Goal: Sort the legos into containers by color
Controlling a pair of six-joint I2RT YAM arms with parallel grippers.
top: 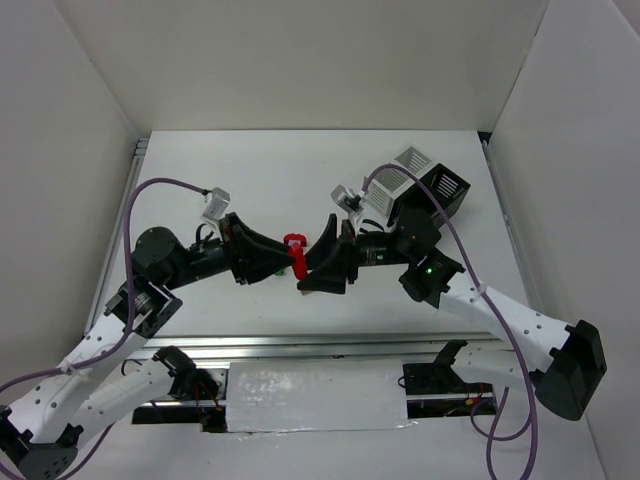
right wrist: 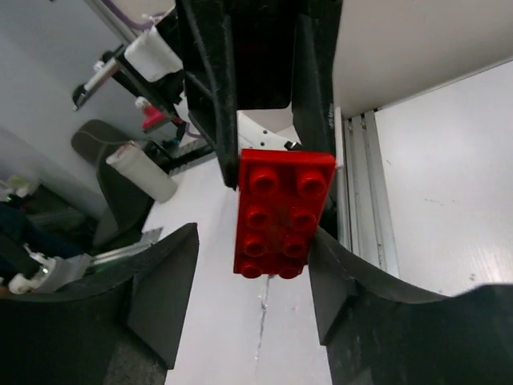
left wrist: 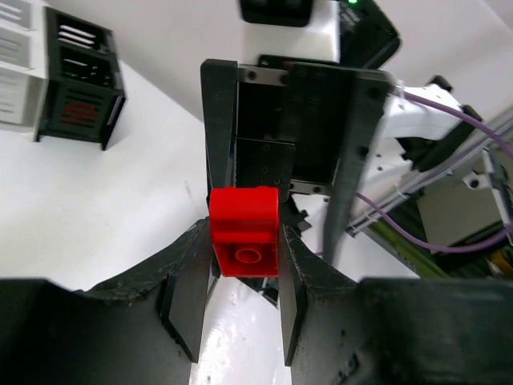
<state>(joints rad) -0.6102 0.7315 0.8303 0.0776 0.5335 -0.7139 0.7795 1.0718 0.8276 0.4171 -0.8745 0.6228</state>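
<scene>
A red lego (top: 294, 247), a two-by-four brick, hangs in the air between my two grippers above the middle of the table. My left gripper (top: 284, 256) is shut on one end of it; in the left wrist view both fingertips press on the sides of the brick (left wrist: 244, 231). My right gripper (top: 310, 262) is open, its jaws standing wide on either side of the brick's other end (right wrist: 282, 213), the right finger (right wrist: 337, 273) close to or touching it. A green lego shows on the table.
A white slotted box (top: 397, 183) and a black slotted box (top: 446, 190) stand at the back right of the table; they also show in the left wrist view, the black box (left wrist: 80, 76) with something red behind its slots. A metal rail (top: 300, 345) runs along the near edge.
</scene>
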